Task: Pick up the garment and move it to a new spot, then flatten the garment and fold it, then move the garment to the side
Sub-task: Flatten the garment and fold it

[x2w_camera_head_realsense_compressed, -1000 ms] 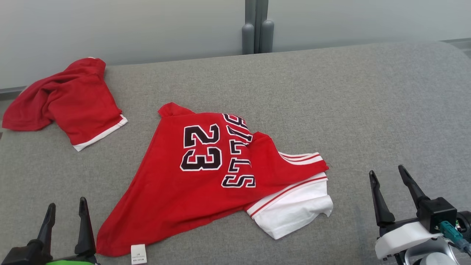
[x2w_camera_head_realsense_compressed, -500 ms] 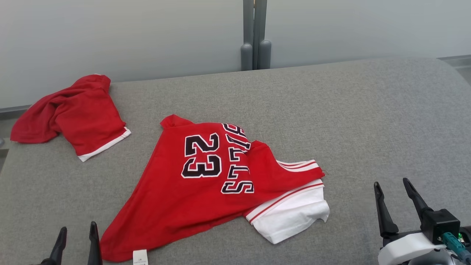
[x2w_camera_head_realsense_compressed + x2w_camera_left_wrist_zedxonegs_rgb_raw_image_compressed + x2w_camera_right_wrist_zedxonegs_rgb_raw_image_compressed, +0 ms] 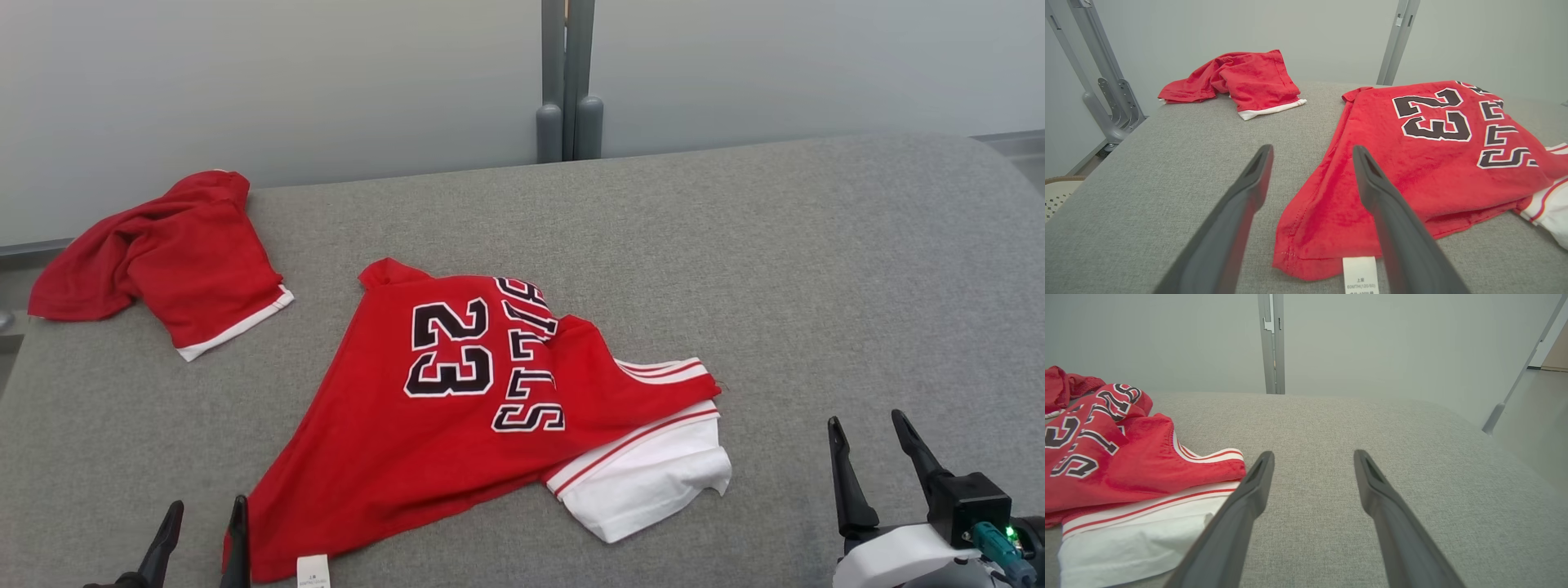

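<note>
Looking at a red jersey sprawled across the middle of the grey fabric tabletop, rumpled and nowhere near flat. Shows a big black 23 outlined in white, plus some lettering beside it (partly creased, so can't read the whole word). Runs from a narrow point on the far side down to a wide hem at the near left, with a white care label sticking out of that hem. Ends on the right in a white part with red stripes, lying on the fabric.

Left end effector down at the near left, spread fully wide and gripping nothing. Sits just beside the jersey's near-left corner; in the left wrist view, one finger over bare tabletop and the other over red cloth, but can't tell about actual contact.

Right end effector over at the near right, also wide open and empty. Points across bare tabletop, apart from the white part of the jersey.

Also spotted a second red garment bunched up at the far left corner, white trim along one edge, well apart from the jersey. Beyond the far edge, a pale wall and a grey post.
</note>
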`<state>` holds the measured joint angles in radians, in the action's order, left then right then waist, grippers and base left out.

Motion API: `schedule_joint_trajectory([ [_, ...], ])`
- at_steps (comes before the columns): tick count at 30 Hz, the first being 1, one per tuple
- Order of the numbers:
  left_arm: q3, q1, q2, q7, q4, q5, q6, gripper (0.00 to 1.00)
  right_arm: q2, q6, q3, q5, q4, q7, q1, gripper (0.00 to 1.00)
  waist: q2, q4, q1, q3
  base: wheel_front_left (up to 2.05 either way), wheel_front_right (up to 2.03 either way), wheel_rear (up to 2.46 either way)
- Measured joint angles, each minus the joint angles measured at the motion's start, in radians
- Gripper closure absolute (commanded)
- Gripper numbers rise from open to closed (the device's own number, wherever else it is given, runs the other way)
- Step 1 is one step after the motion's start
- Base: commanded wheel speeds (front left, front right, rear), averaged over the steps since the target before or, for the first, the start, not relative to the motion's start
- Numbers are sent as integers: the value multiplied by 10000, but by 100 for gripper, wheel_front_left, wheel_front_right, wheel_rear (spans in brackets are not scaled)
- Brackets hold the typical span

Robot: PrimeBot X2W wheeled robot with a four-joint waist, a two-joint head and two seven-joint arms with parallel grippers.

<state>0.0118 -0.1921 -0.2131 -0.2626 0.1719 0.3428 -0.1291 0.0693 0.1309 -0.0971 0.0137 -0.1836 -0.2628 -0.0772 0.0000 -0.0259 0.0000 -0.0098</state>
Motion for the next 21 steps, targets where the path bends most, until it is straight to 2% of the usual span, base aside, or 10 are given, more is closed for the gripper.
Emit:
schedule_joint_trajectory([
  [18,-174,79,100,0,142,-6,0,0,0,-2,347,4,-21,0,205,0,0,-9,0,-9,0,0,0],
  [21,-228,94,125,2,284,-4,0,0,107,-2,878,284,-215,0,205,0,0,20,0,-15,0,0,0],
])
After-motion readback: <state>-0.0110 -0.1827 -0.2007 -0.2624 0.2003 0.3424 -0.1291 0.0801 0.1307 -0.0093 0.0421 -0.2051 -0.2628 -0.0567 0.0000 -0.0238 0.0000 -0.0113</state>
